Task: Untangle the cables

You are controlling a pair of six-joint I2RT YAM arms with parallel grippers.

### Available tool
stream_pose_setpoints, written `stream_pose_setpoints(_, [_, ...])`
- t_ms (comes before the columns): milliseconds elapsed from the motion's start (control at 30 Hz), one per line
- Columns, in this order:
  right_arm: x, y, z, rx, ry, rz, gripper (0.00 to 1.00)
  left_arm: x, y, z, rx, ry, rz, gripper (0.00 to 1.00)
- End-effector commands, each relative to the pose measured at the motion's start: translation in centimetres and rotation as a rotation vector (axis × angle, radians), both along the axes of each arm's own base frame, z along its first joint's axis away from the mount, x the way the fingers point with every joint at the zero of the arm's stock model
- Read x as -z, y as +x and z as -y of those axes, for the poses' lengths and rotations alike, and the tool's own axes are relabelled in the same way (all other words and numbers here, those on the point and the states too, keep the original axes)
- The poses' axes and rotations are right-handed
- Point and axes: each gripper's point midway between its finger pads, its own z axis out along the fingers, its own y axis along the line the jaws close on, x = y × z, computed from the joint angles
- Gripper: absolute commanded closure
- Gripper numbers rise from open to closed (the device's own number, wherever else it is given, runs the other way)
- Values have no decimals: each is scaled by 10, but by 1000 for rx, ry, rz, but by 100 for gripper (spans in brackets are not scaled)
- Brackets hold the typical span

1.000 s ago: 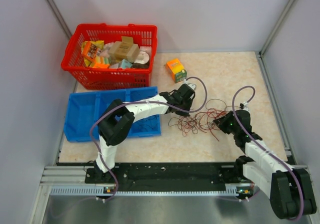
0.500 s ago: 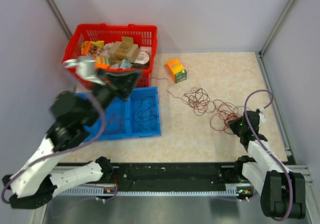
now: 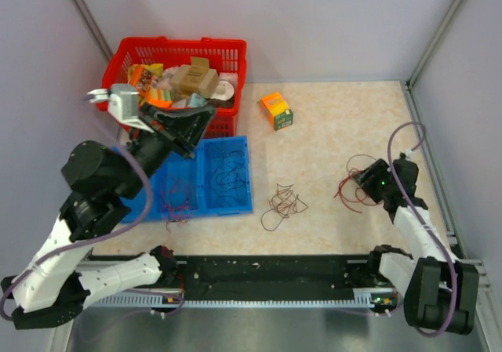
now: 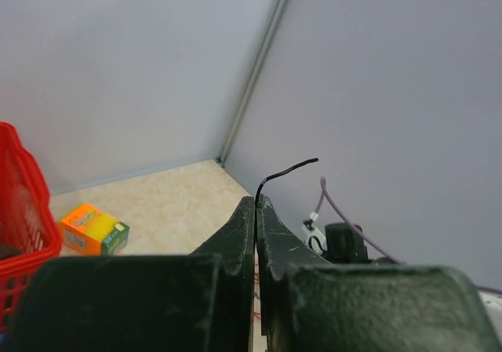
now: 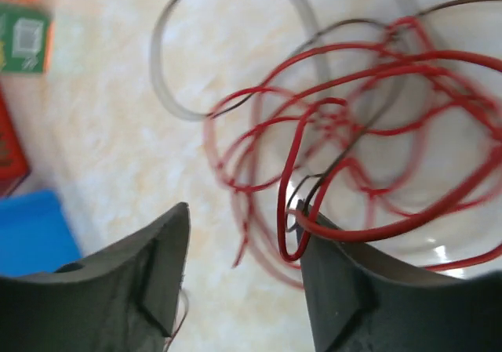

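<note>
The left fingers (image 4: 256,211) are pressed tight together on one thin black wire (image 4: 286,172), and its short curly end sticks up just past the tips. The left arm is up high now, above the blue tray (image 3: 235,203) and close to the red basket (image 3: 227,50). A second ago it was down low, right in the big knot of wires in the middle of the worktop (image 3: 329,117).

That big knot has come apart. One little bunch of wires (image 3: 282,205) now lies alone on the worktop, between the two arms. Another bunch of red wires (image 3: 351,189) sits right at the right fingers (image 5: 239,270). These fingers are open, with a gap between them. Red and dark loops (image 5: 353,148) lie just past the tips, and one red loop hooks against the right-hand finger, but nothing is pinched.

More wires lie inside the blue tray below the left arm. The small orange box (image 3: 276,110) sits apart from all the wires.

So the pile has been split into smaller bits, which is good. It looks like the small bunches still need pulling apart.
</note>
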Motion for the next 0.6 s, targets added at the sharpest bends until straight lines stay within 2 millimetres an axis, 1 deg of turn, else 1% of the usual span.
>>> stream_pose_setpoints(0, [-53, -7, -70, -377, -21, 111, 38, 18, 4, 50, 158, 21, -39, 100])
stream_pose_setpoints(33, [-59, -17, -88, -447, -43, 126, 32, 22, 7, 55, 164, 25, -52, 100])
stream_pose_setpoints(67, [-64, -26, -97, -479, -72, 143, 27, 25, 9, 57, 164, 28, -63, 100])
stream_pose_setpoints(100, [-69, -35, -106, -510, -88, 169, 24, 27, 12, 60, 161, 30, -73, 100])
stream_pose_setpoints(133, [-74, -42, -110, -519, -99, 200, 20, 30, 13, 61, 159, 31, -81, 100])
stream_pose_setpoints(167, [-85, -50, -119, -562, -94, 262, 18, 30, 14, 62, 159, 26, -85, 100])
stream_pose_setpoints(200, [-91, -54, -126, -599, -90, 306, 17, 32, 15, 63, 161, 24, -91, 100])
stream_pose_setpoints(233, [-104, -58, -130, -625, -86, 388, 16, 31, 15, 66, 171, 17, -92, 100])
stream_pose_setpoints(267, [-109, -59, -131, -630, -86, 427, 15, 32, 16, 70, 180, 13, -100, 100])
stream_pose_setpoints(333, [-115, -59, -127, -611, -95, 462, 14, 34, 16, 83, 224, 1, -116, 100])
stream_pose_setpoints(367, [-117, -60, -128, -615, -93, 466, 14, 38, 21, 90, 233, -2, -132, 100])
stream_pose_setpoints(400, [-118, -61, -131, -631, -84, 464, 14, 39, 17, 100, 283, -2, -138, 100])
stream_pose_setpoints(467, [-121, -66, -144, -698, -34, 476, 14, 47, 22, 116, 317, -7, -169, 100])
stream_pose_setpoints(500, [-130, -70, -155, -766, 2, 532, 15, 50, 26, 123, 329, -10, -182, 100])
stream_pose_setpoints(533, [-133, -77, -166, -837, 42, 566, 16, 54, 30, 130, 336, -10, -196, 100])
stream_pose_setpoints(567, [-139, -85, -177, -910, 88, 605, 16, 54, 31, 135, 348, -17, -201, 100])
